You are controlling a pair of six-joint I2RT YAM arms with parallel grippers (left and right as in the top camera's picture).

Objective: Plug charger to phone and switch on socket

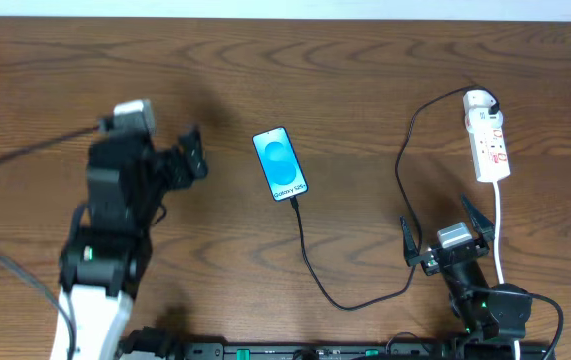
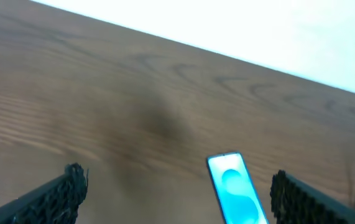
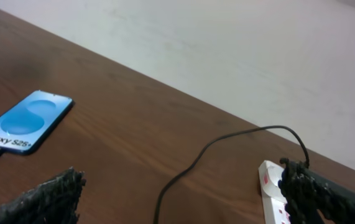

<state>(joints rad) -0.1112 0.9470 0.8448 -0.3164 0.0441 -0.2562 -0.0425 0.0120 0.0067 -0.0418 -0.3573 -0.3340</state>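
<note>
On the table, seen from overhead, the phone is lying flat near the middle with its blue screen glowing upward. Its long axis is running from the robot's side toward the far edge, with the top end leaning slightly left. The charger is meeting the phone's near short edge, looping toward the robot, swinging right and climbing to the far end of the socket. The socket is lying well right of the phone, its long axis also running near to far.

Only this view is taking in the whole cable loop and both arms together. The left gripper is hovering just left of the phone, and the right gripper is sitting near the socket's near end. Both are spreading their fingers wide and gripping nothing.

The left wrist camera is catching only the phone's upper part, ahead of the gap and nearer the right finger than the left one.

The right wrist camera is making the screen text readable as "Galaxy S25" on the phone, off to its left. It is also showing the charger arcing over the wood to the socket, whose red-marked corner is peeking out beside one of its fingers. I cannot tell how the switches are standing.
</note>
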